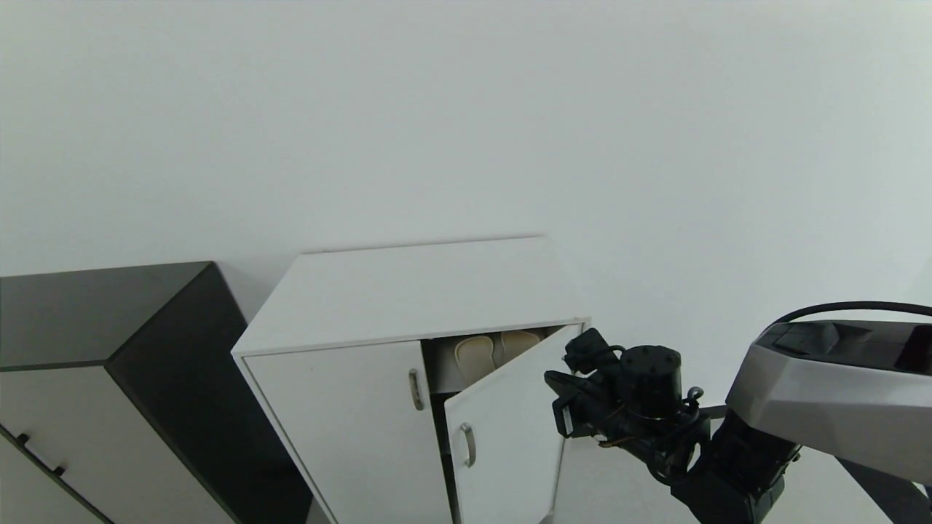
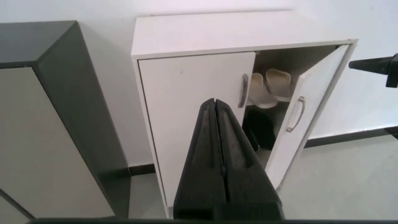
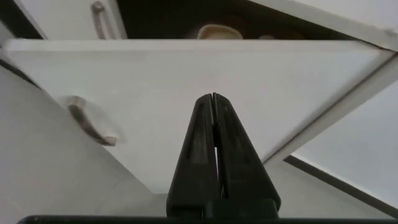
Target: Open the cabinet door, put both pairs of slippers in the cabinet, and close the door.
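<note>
Black fingers pressed flat together on the right gripper (image 3: 214, 98), nothing between them, tips pointing at the outer face of the half-open right door (image 3: 186, 81), well to the right of its handle (image 3: 91, 122). Whether they touch it, can't tell. Left gripper (image 2: 214, 102) is pinched closed too, empty, well back from the white cabinet (image 2: 230, 31). Behind that door, beige slippers (image 2: 272, 85) sit on the upper shelf, partly hidden. Below them is a dark shape (image 2: 261, 127), too dim to name.
</note>
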You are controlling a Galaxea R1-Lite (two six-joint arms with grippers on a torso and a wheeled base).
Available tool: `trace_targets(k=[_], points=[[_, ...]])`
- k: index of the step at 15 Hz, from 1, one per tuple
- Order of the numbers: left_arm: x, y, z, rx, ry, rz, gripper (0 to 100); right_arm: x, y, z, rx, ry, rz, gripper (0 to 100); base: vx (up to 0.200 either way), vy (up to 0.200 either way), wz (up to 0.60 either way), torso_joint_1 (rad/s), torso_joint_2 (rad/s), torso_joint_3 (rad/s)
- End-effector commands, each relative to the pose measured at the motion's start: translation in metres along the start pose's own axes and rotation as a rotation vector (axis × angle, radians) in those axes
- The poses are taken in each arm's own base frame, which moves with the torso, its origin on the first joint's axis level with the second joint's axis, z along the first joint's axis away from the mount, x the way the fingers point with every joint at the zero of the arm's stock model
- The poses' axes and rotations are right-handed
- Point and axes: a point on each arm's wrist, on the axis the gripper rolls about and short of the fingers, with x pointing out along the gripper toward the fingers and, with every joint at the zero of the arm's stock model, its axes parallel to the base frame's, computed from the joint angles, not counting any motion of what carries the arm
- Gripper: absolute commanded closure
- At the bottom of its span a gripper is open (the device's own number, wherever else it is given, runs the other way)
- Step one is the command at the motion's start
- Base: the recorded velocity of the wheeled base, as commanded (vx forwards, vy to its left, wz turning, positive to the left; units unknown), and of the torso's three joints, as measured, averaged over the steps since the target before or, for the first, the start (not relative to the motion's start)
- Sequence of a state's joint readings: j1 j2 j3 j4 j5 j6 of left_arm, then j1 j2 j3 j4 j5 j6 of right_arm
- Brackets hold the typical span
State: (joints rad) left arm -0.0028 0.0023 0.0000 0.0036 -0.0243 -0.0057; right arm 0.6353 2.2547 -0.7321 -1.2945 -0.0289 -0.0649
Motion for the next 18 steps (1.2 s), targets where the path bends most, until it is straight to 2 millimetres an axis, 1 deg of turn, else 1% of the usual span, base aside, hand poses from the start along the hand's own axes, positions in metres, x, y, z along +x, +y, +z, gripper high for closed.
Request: trace_targets(k=[1,4,9,13,16,18], points=[[0.000,0.000,0.000,0.000,0.000,-0.001,100,0.003,0.000,-0.008,-0.003,0.019,0.001,100,0.000,0.000,0.00,0.000,0.00,0.000],[0.000,0.000,0.000,0.000,0.000,-0.001,100,0.004,0.001,-0.011,-0.014,0.028,0.002,100,0.000,0.000,0.60,-0.002,0.00,-0.001],[0.000,0.000,0.000,0.000,0.000,-0.001,100,-0.005,0.004,-0.016,-0.049,0.020,0.037,100,0.000,0.000,0.00,0.000,0.00,0.000],[0.000,0.000,0.000,0.000,0.000,-0.001,100,-0.015,0.006,-0.023,-0.065,0.014,0.119,100,0.000,0.000,0.00,0.000,0.00,0.000],[0.000,0.000,0.000,0.000,0.000,-0.001,100,-0.020,0.006,-0.029,-0.064,0.039,0.159,100,0.200,0.000,0.00,-0.004,0.00,0.004],[0.000,0.000,0.000,0.000,0.000,-0.001,100,-0.024,0.007,-0.032,-0.066,0.052,0.179,100,0.000,0.000,0.00,0.000,0.00,0.000]])
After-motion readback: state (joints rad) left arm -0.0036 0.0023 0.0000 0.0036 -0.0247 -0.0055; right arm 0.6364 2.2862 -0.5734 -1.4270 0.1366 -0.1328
